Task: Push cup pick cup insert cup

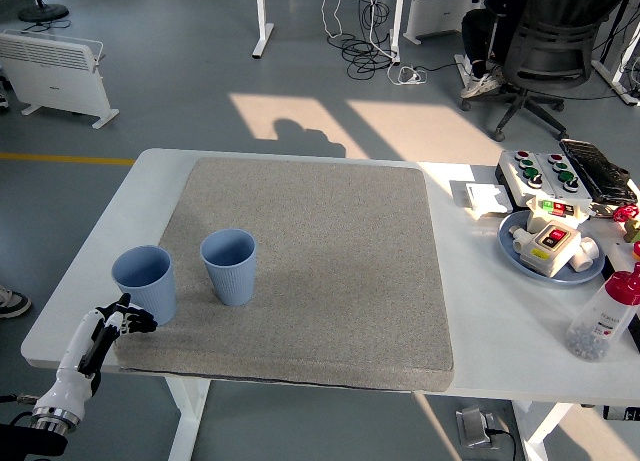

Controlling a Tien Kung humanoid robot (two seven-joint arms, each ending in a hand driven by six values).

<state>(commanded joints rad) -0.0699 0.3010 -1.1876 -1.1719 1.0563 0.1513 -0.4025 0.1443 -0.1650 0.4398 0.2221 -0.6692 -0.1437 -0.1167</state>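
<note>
Two light blue cups stand upright on the grey mat [320,271]. One cup [145,283] is at the mat's left edge, the other cup [229,266] a little to its right, a small gap between them. My left hand [108,329] is at the table's near left corner, just below and left of the left cup, fingers loosely extended and holding nothing. It does not touch the cup. The right arm is out of sight.
On the right of the table sit a blue plate [516,248] with white boxes, a button box [545,173], a black device [598,169] and a clear bottle with a red cap [603,316]. An office chair [555,51] stands beyond the table.
</note>
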